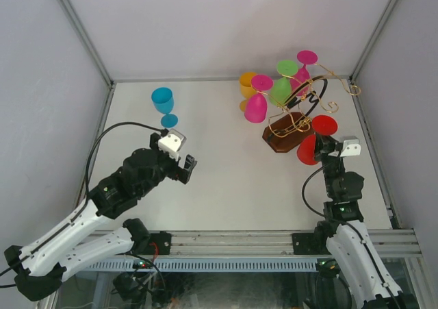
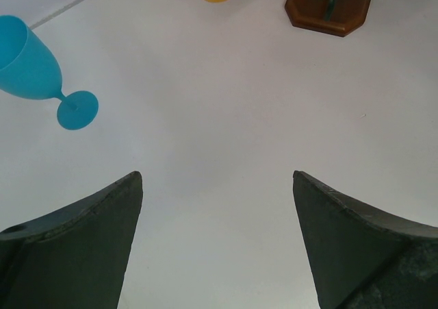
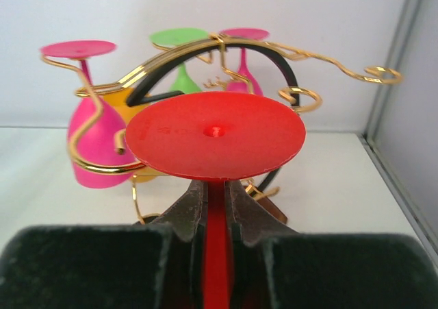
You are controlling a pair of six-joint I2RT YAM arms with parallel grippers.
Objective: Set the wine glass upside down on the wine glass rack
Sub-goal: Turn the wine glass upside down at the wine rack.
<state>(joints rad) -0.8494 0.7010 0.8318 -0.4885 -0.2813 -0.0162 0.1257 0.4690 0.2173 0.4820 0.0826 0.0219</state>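
Six wine glasses are in view: one blue, one yellow, two pink, one green and one red. At the far left, the blue glass [image 1: 163,101] stands upright and alone on the table [image 1: 226,186]. Just nearer than it, the left gripper [image 1: 186,164] hovers over bare tabletop with its jaws spread wide and nothing between them.

Toward the middle, the yellow glass [image 1: 247,84] stands with its foot on the table, close behind the wine glass rack [image 1: 302,119]. Three glasses hang upside down on the rack's gold wires: the nearer pink glass [image 1: 255,108] on the left, the green glass [image 1: 281,90] in the middle, and the farther pink glass [image 1: 302,76] toward the back. There is one rack, on a dark wooden base [image 1: 282,143].

On the right, the right gripper [image 1: 321,144] is clamped on the stem of the red wine glass [image 1: 324,125], which it holds upside down, foot up. The glass is just beside the rack's right side. In the right wrist view its round foot [image 3: 215,133] hides the rack's middle, and whether it touches the wire cannot be told.
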